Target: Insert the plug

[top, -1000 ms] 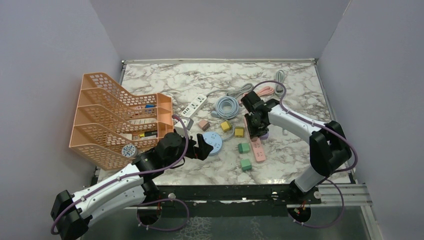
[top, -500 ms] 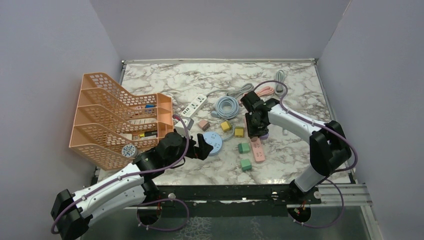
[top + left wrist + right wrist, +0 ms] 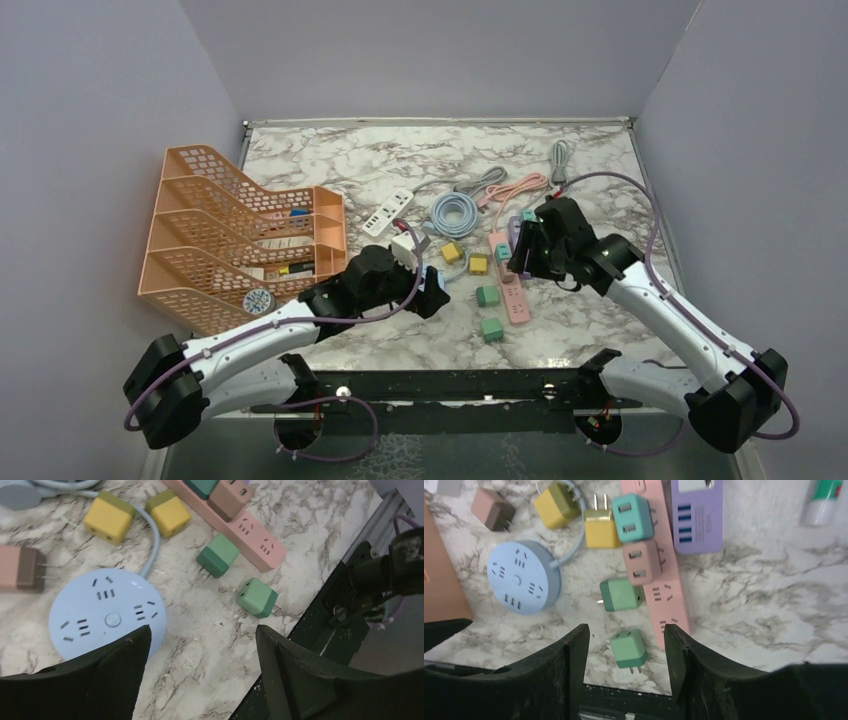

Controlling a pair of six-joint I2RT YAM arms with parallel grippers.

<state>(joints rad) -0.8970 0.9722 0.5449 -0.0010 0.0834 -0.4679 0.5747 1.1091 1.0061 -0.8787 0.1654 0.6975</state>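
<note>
A pink power strip (image 3: 665,597) (image 3: 513,292) lies on the marble with a teal plug (image 3: 633,517) and a pink plug (image 3: 642,562) seated in it. Two green plugs (image 3: 622,595) (image 3: 629,648) lie loose left of the strip, also seen in the left wrist view (image 3: 218,555) (image 3: 257,597). My right gripper (image 3: 625,630) (image 3: 522,250) is open and empty, hovering above the pink strip, by its plugs. My left gripper (image 3: 202,632) (image 3: 430,297) is open and empty above the edge of a round blue socket (image 3: 107,615) (image 3: 523,577).
Two yellow plugs (image 3: 602,528) (image 3: 556,500) and a brown-pink plug (image 3: 494,509) lie near the round socket. A purple USB strip (image 3: 696,515) sits right of the pink strip. An orange file rack (image 3: 240,235), a white strip (image 3: 388,210) and coiled cables (image 3: 455,213) are behind. The table's front edge (image 3: 320,605) is close.
My right gripper has lifted off the pink strip and drawn back to the right. My left arm has reached forward and right over the round blue socket.
</note>
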